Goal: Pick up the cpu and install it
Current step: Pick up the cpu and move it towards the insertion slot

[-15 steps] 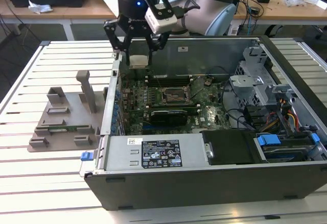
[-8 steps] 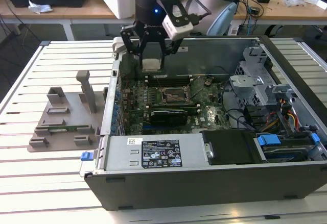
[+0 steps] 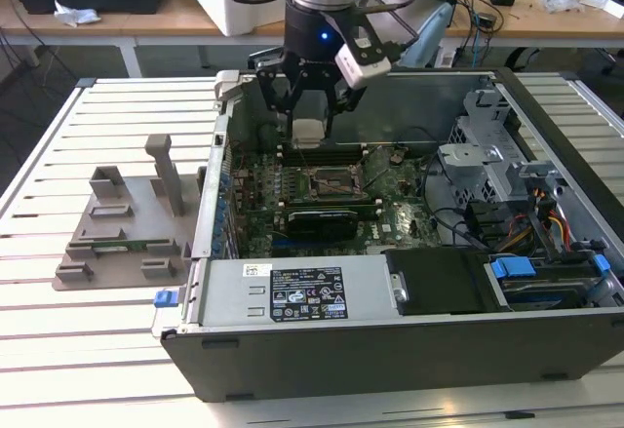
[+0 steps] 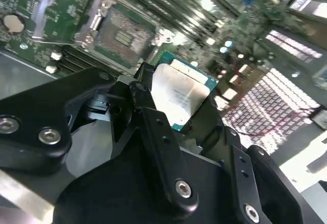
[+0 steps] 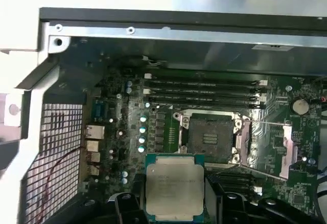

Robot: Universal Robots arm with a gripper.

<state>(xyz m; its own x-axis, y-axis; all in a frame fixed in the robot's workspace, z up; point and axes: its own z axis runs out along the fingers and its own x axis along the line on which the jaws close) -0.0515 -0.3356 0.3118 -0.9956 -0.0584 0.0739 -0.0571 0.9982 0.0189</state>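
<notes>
You have the gripper [image 3: 308, 126], upper middle of the exterior view, clamped on the cpu [image 5: 174, 185], so pickup is done, but the open socket [image 3: 327, 182] just below is not yet filled.

The cpu [image 3: 307, 133] is held by the gripper [image 3: 308, 122] over the board [image 3: 390, 215] near the socket [image 3: 334, 185] inside the open case [image 3: 390, 355], with a grey tray [image 3: 117, 243] at the exterior view's left.

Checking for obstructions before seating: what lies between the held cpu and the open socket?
Nothing in the way: in the first wrist view only a narrow strip of green board separates the cpu, held in the gripper, from the open socket.
</notes>
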